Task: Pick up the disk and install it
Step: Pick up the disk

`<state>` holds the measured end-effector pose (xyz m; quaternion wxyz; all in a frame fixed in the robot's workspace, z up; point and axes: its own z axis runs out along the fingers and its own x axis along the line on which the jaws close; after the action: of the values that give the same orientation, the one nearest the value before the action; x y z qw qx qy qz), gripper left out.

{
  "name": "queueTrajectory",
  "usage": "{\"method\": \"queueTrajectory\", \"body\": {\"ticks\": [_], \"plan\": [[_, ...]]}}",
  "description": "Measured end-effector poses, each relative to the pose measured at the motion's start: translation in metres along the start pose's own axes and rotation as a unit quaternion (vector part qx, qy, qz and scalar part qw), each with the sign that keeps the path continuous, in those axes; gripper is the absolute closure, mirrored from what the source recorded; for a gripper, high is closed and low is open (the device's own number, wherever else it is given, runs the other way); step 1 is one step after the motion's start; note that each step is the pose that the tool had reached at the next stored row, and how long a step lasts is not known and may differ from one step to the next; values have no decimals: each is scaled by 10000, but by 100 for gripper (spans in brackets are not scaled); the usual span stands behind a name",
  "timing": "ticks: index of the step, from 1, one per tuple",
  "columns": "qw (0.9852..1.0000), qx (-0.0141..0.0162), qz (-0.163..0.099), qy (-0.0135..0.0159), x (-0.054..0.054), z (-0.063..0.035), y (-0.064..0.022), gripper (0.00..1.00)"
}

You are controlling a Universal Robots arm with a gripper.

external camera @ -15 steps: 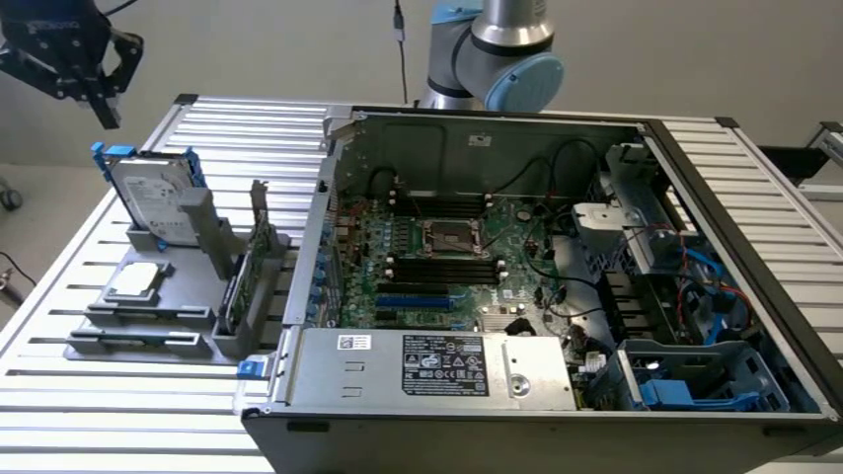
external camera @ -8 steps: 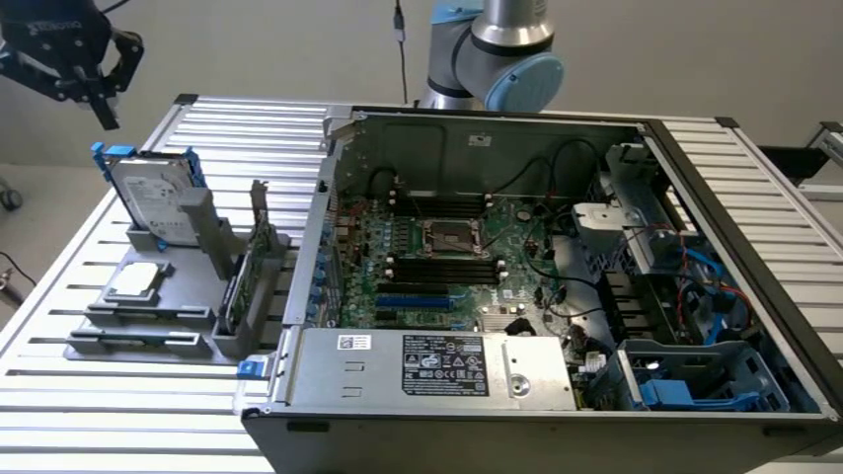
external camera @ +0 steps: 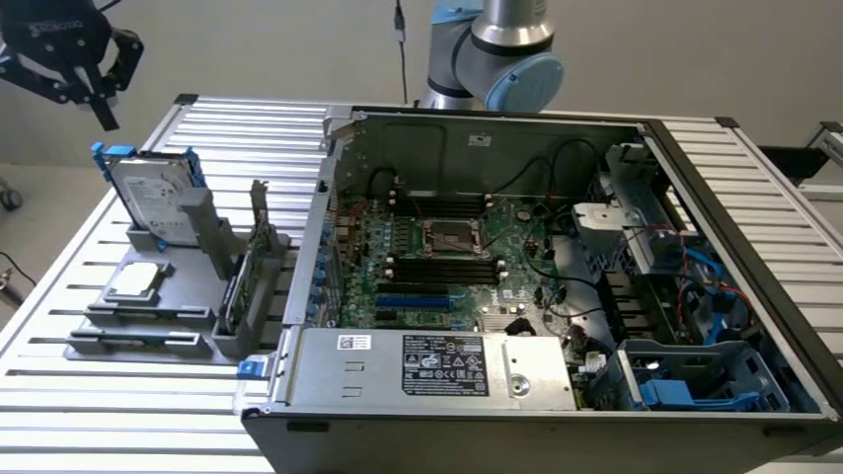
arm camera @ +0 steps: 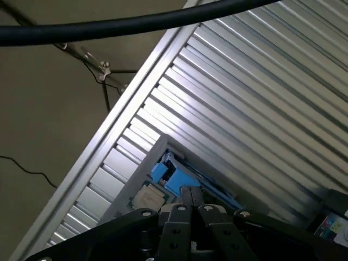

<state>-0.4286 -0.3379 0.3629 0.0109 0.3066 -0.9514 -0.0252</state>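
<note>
The disk (external camera: 152,202), a silver-grey drive with a white label in a blue bracket, stands upright in a grey holder at the exterior view's left. My gripper (external camera: 105,117) hangs in the air above and slightly left of the disk's top edge, apart from it, fingers together and holding nothing. In the wrist view the shut fingers (arm camera: 190,202) point down toward the disk's blue bracket (arm camera: 171,175), seen edge-on below them.
The grey holder tray (external camera: 138,336) also carries a small square silver chip (external camera: 138,281) and an upright green circuit card (external camera: 251,262). An open computer case (external camera: 527,257) fills the middle and right of the slatted aluminium table (external camera: 79,405). The arm's base (external camera: 495,59) stands behind the case.
</note>
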Motion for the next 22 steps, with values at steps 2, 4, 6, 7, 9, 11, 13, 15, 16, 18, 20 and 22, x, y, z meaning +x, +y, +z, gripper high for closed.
{"method": "queueTrajectory", "body": {"ticks": [2, 4, 6, 7, 9, 11, 13, 15, 16, 18, 20, 22], "plan": [[9998, 1, -188, 10, 0, 2, 0, 89], [9993, 2, -367, 20, 0, 4, 0, 89], [9985, 3, -547, 30, 0, 7, 0, 89], [9980, 3, -636, 35, 0, 9, 0, 89], [9966, 4, -823, 45, 0, 14, -1, 89], [9949, 5, -1002, 56, 0, 18, -1, 89], [9930, 6, -1181, 65, 0, 22, -1, 89], [9906, 7, -1364, 75, 0, 25, -1, 89], [9894, 8, -1453, 79, 0, 27, -1, 89], [9866, 8, -1631, 90, 0, 29, -1, 89], [9835, 9, -1808, 100, 0, 31, -1, 89], [9800, 10, -1989, 109, -1, 33, -1, 89]]}}
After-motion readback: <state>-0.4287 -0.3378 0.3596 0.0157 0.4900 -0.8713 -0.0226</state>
